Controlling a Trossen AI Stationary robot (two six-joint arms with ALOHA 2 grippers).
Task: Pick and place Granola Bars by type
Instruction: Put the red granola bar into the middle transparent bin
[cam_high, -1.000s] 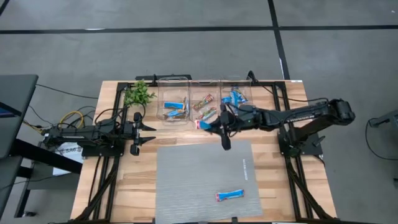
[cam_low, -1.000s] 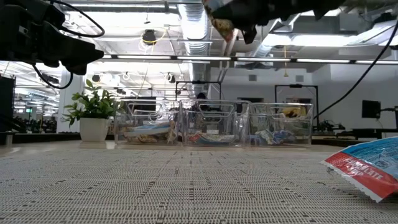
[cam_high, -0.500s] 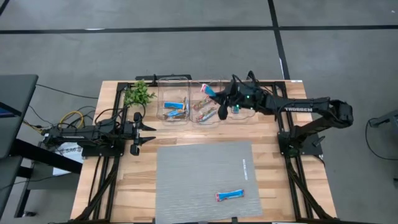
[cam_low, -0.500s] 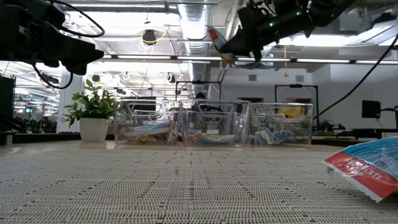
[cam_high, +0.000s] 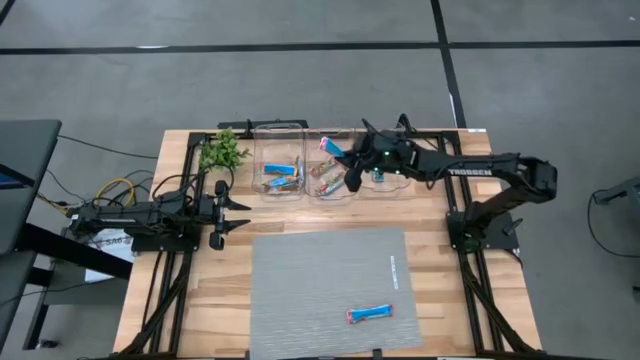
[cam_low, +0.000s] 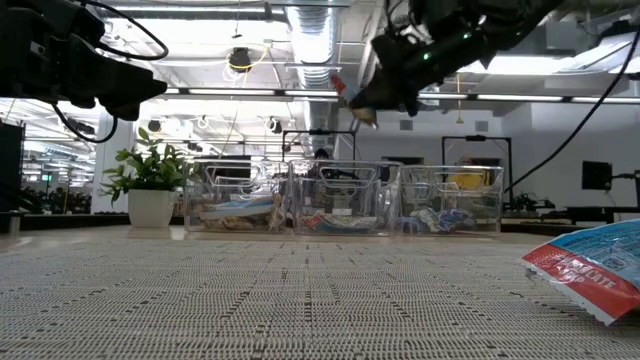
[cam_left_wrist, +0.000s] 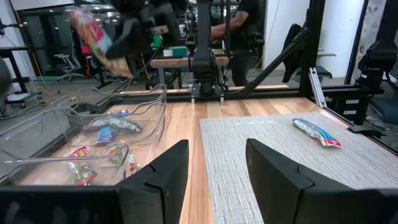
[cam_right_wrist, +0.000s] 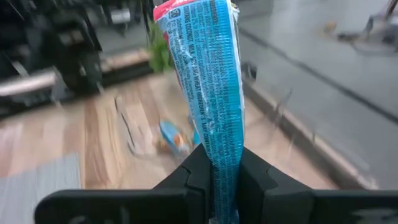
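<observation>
My right gripper (cam_high: 345, 156) hangs above the middle clear bin (cam_high: 332, 172) at the table's far side, shut on a blue-and-white granola bar with a red end (cam_right_wrist: 205, 74). The same bar shows high in the low view (cam_low: 340, 84). Another blue bar (cam_high: 370, 314) lies flat on the grey mat (cam_high: 300, 290) near the front. More bars lie in the three bins: blue ones in the left bin (cam_high: 280, 172), multicoloured ones in the middle. My left gripper (cam_high: 238, 210) waits open at the table's left, pointing level. My right gripper pinches the bar between its two fingers at the end (cam_right_wrist: 225, 152) opposite the red one. The fingers reach in from the table's right, slanting a little downward, and lie along the bar. The bar sticks out beyond the fingertips, red end foremost, lifted clear above the bins.
A green plant sprig (cam_high: 222, 152) stands at the far left, beside the left bin. The right bin (cam_high: 382, 158) lies under my right arm. The mat covers the table's near middle; bare wood (cam_high: 215, 280) flanks it on both sides.
My right gripper has carried the bar from the mat's far edge toward the table's far edge, and now hangs over the middle bin, having turned a little. The bar stays held and clear.
</observation>
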